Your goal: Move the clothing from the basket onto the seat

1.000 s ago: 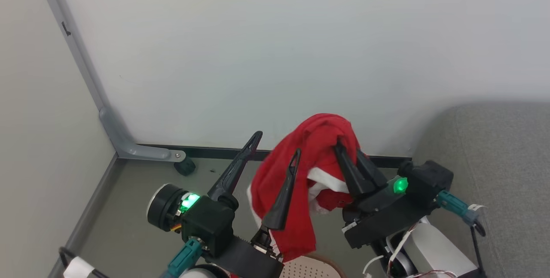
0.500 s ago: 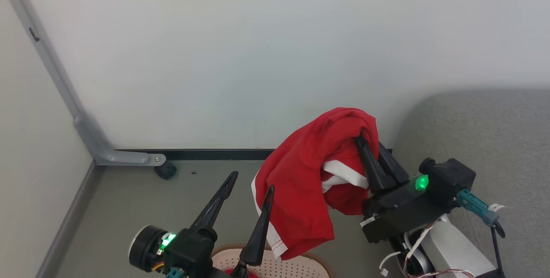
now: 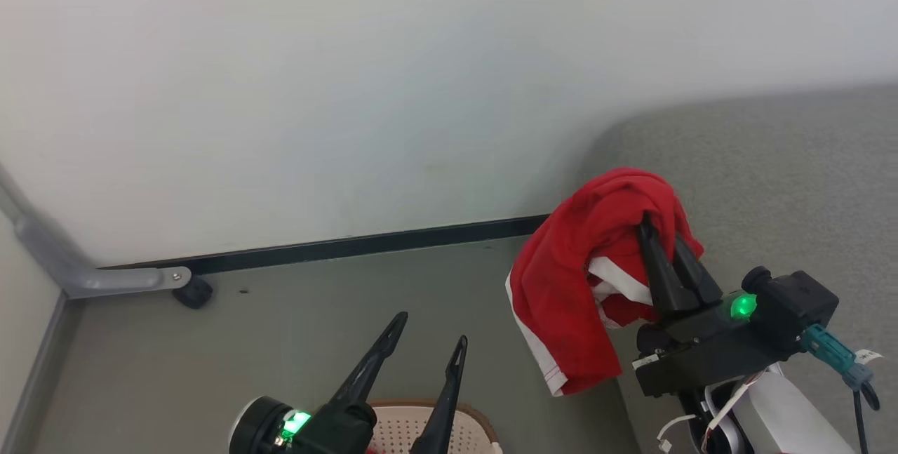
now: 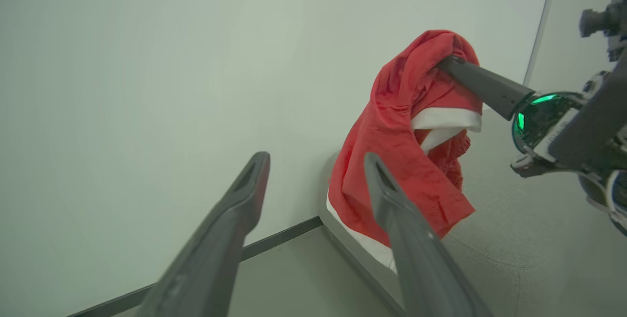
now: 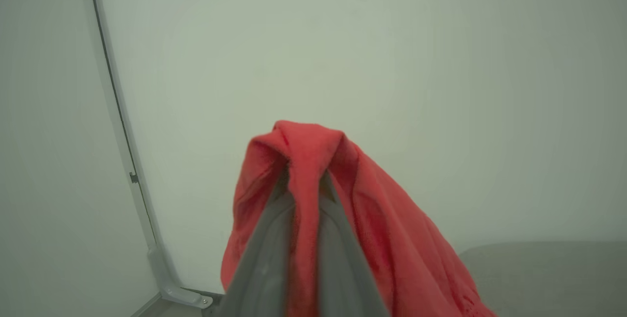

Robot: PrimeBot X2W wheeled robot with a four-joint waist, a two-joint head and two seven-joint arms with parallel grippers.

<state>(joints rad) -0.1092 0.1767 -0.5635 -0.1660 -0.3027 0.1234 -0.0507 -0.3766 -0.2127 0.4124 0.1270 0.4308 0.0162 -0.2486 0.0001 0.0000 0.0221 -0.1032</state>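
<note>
A red garment with white hem trim, the clothing (image 3: pixel 575 278), hangs in the air from my right gripper (image 3: pixel 659 229), which is shut on its top fold. It dangles at the left edge of the grey seat (image 3: pixel 793 180). The left wrist view shows the same clothing (image 4: pixel 392 160) draped off the right gripper's fingers (image 4: pixel 482 84). In the right wrist view the clothing (image 5: pixel 313 170) is pinched between my two fingers. My left gripper (image 3: pixel 429 331) stands open and bare, above the cream basket (image 3: pixel 400 426) at the bottom edge.
A pale wall with a dark skirting strip (image 3: pixel 351 247) runs behind. A grey metal bracket (image 3: pixel 105 278) with a small black wheel (image 3: pixel 194 292) sits at the left on the grey floor (image 3: pixel 280 328).
The camera has turned right, bringing more of the seat into view. My right gripper has carried the clothing toward the seat. My left gripper has sunk lower and parted from the cloth.
</note>
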